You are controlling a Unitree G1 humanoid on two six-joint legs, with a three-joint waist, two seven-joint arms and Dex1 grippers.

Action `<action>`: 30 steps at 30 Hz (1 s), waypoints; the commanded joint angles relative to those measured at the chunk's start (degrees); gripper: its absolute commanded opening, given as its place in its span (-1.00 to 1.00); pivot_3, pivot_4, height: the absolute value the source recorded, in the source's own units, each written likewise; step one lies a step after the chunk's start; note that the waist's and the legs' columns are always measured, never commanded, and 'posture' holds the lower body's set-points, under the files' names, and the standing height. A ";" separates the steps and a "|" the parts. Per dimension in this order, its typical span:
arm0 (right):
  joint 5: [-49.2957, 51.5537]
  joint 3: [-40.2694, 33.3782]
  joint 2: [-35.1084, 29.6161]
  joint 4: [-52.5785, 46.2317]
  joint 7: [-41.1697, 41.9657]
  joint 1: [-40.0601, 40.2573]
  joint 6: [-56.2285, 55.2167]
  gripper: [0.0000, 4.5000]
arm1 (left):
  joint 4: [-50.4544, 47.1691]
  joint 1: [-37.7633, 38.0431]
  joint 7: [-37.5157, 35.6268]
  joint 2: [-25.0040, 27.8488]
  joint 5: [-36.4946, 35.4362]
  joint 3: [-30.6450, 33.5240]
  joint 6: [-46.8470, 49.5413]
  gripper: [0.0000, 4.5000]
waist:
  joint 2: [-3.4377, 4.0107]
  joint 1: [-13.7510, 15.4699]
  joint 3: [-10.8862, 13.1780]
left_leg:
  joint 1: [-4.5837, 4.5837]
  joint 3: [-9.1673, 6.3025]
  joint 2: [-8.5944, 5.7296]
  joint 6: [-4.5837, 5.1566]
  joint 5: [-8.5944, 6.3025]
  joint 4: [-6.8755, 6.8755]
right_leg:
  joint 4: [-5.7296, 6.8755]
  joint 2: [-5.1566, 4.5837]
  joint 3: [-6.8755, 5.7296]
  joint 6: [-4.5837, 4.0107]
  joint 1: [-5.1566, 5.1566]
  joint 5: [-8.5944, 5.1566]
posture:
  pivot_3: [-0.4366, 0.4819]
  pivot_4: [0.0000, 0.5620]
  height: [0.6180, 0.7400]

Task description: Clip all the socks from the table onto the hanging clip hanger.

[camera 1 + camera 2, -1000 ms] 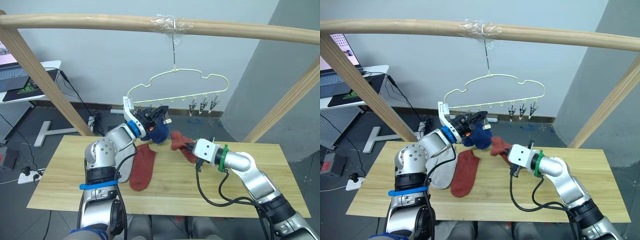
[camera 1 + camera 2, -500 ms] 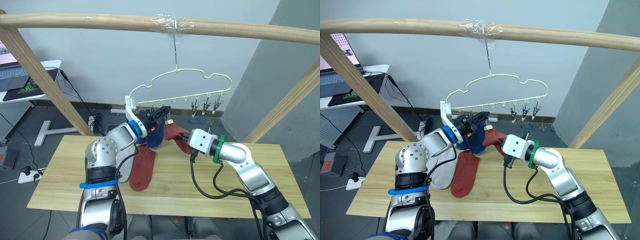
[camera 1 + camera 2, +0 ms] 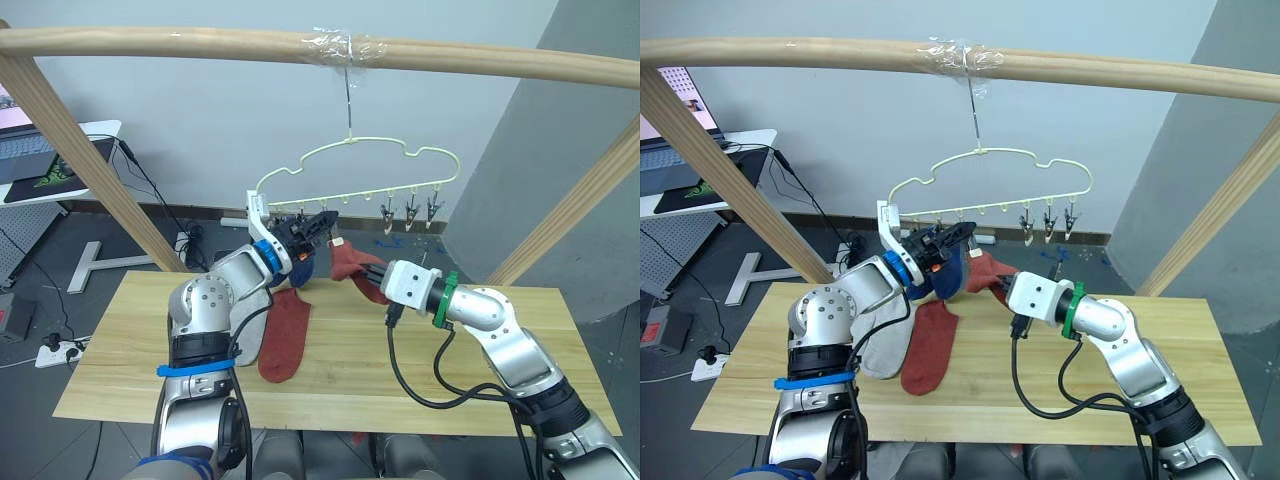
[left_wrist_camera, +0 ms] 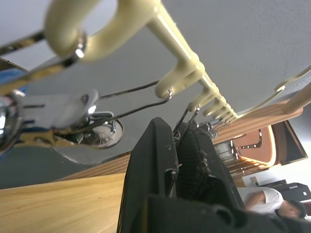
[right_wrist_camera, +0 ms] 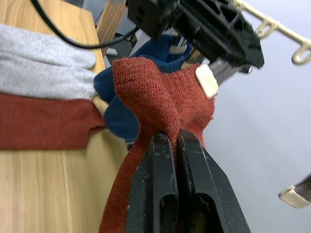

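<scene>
My right gripper (image 5: 176, 145) pinches the rust-red ankle sock (image 5: 160, 94); my left gripper (image 4: 181, 145) squeezes a grey metal clip (image 4: 187, 119). Misalignment risks dropping the sock.

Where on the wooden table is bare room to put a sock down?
The table's right half, beyond the right gripper, is bare, as is the front strip. Crowded: the middle-left, where a rust red sock and a grey sock lie flat.

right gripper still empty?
No. The right gripper is shut on a rust red sock, fabric pinched between its fingers.
</scene>
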 commanded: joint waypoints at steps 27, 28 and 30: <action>5.75 -3.85 4.66 1.12 -1.42 1.68 6.06 -0.09 | -16.59 8.74 -5.07 12.41 -7.20 -0.22 6.28 1.00 | -0.03 0.29 0.08 | -0.05 0.00 0.05 -0.01 -0.01 -0.12 | -0.20 -0.01 -0.01 -0.01 -0.04 0.00 | 0.27 -0.45 1.00; 6.48 -4.31 4.66 -0.04 -1.41 2.76 7.25 0.06 | -17.96 9.82 -6.56 14.13 -5.41 -1.39 4.77 1.00 | -0.03 0.40 0.08 | -0.06 0.00 0.05 -0.01 -0.01 -0.12 | -0.23 -0.01 -0.01 -0.01 -0.04 0.00 | 0.29 -0.46 1.00; 7.86 -5.44 4.97 -2.18 -1.86 4.51 9.85 0.39 | -19.61 11.30 -8.53 16.17 -3.52 -2.65 2.80 1.00 | -0.03 0.88 0.08 | -0.08 0.00 0.05 -0.01 -0.01 -0.12 | -0.29 -0.01 -0.02 -0.01 -0.04 -0.01 | 0.29 -0.46 1.00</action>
